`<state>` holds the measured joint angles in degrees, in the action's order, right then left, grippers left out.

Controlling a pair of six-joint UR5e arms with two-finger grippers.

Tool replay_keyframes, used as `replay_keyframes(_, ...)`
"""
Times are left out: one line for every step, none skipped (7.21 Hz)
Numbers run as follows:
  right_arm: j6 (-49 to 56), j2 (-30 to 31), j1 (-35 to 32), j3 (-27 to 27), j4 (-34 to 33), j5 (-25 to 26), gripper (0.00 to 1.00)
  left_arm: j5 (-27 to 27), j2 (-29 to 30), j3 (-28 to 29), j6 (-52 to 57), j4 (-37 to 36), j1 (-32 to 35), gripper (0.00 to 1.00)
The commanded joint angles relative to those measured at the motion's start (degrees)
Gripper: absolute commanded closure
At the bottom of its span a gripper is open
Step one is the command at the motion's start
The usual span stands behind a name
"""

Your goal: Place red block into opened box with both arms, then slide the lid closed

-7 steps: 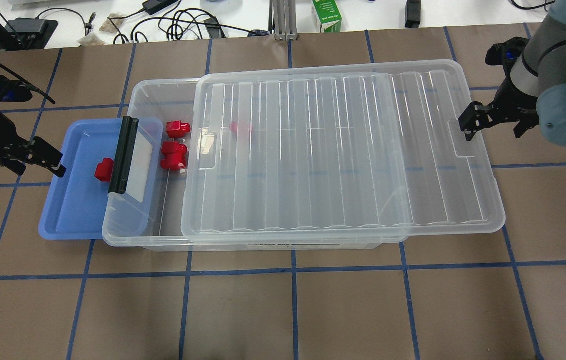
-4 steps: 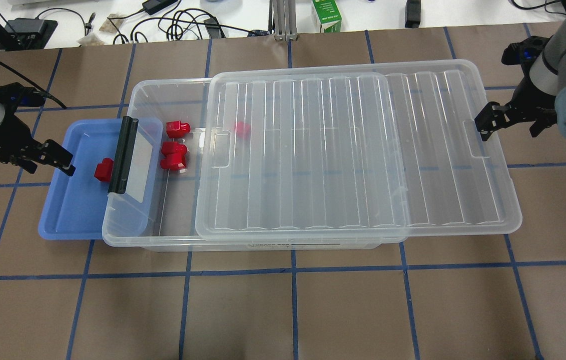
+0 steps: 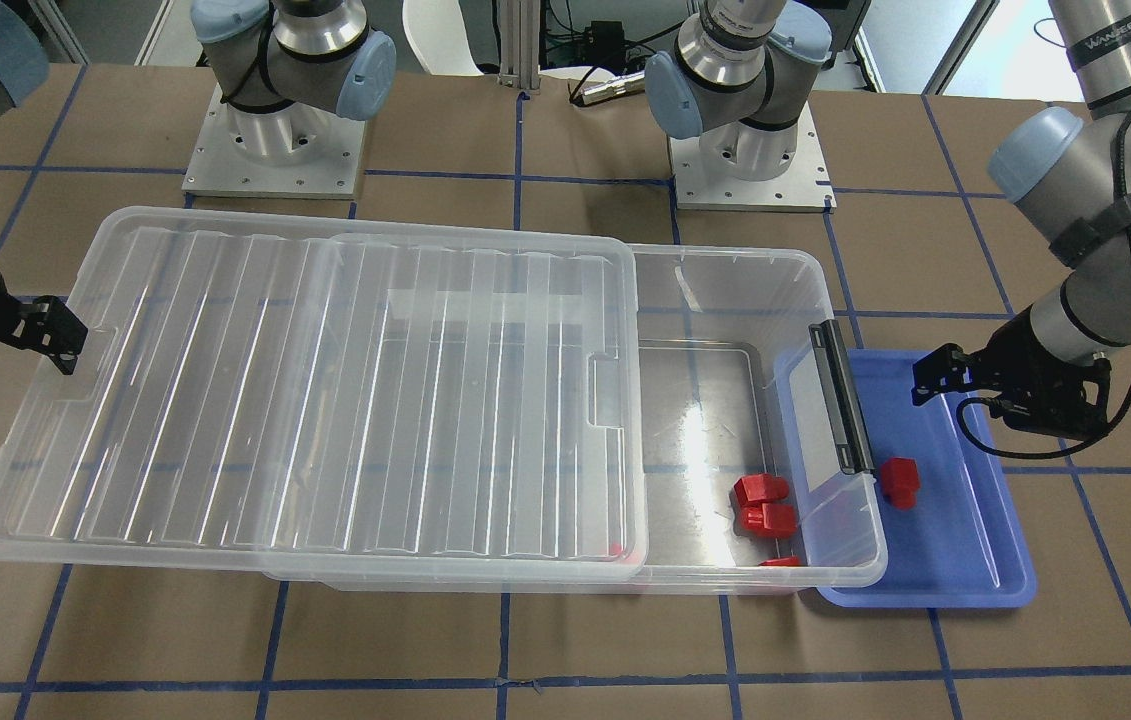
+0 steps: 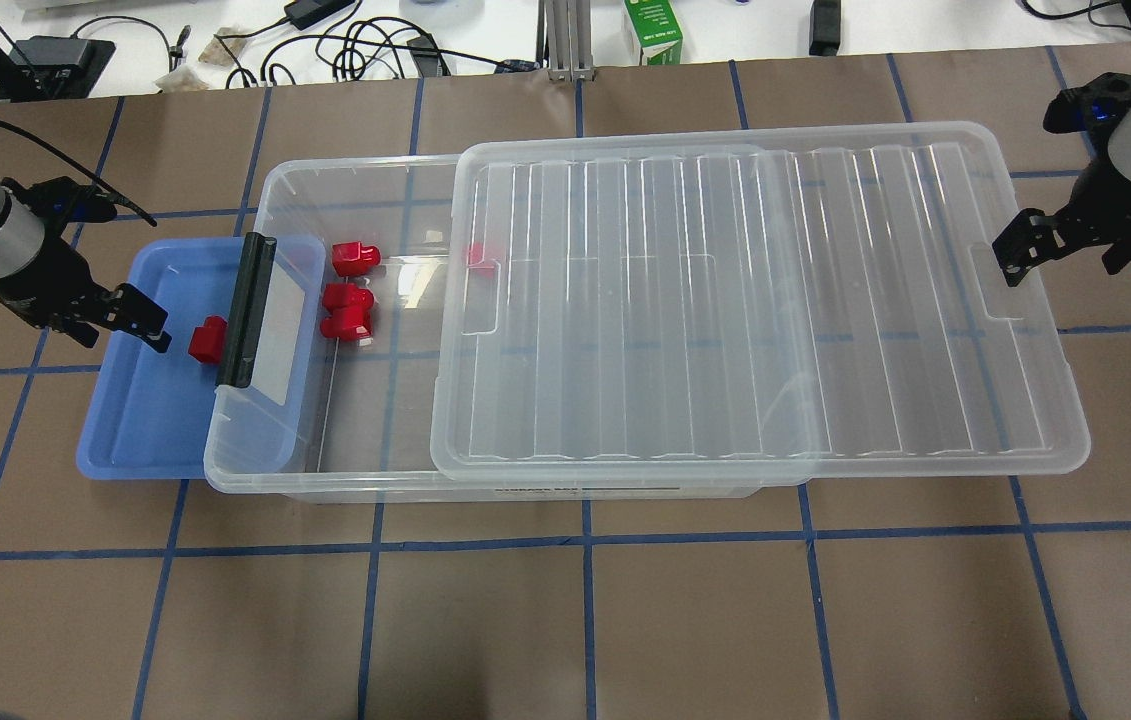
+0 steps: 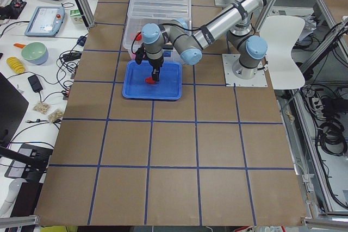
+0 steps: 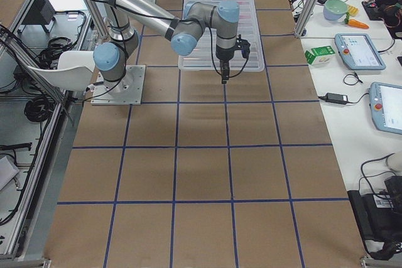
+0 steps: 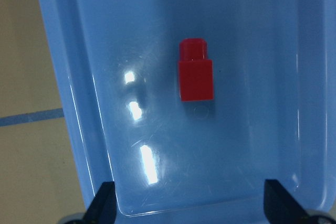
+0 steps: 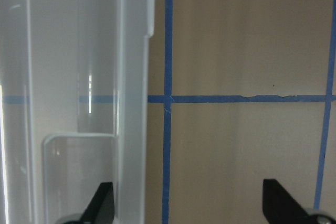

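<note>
While the red block (image 7: pixel 196 76) lies in the blue tray (image 7: pixel 89 103) near the released left jaws, centre them astride its cube before clamping; right jaws, also released, draw the lid (image 4: pixel 755 300) aside.

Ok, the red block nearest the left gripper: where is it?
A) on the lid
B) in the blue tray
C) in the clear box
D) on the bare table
B: the block lies on the tray floor, ahead of the open left gripper.
</note>
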<state>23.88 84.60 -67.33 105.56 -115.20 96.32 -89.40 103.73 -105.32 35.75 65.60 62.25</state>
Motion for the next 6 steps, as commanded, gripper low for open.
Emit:
replay_keyframes(0.47,0.21,1.33,0.00,-0.11,0.19,0.00,0.01,1.30,0.02,-0.94,-0.74,0.50,0.00)
replay_keyframes(0.99,0.47,1.42,0.00,-0.02,0.19,0.00,-0.08,2.61,0.03,-1.21,-4.13,0.51,0.00)
replay_keyframes(1.26,0.48,1.59,0.17,-0.02,0.27,0.00,0.01,4.10,0.03,-2.08,-4.95,0.51,0.00)
replay_keyframes(1.87,0.48,2.20,0.26,0.15,0.27,0.00,0.01,5.16,0.03,-2.09,-5.04,0.51,0.00)
replay_keyframes(2.66,0.48,2.47,0.26,0.15,0.27,0.00,-0.08,6.82,0.03,-2.26,-7.05,0.51,0.00)
replay_keyframes(2.67,0.56,2.47,0.26,0.15,0.19,0.00,0.01,8.23,0.03,-4.79,-9.15,0.59,0.00)
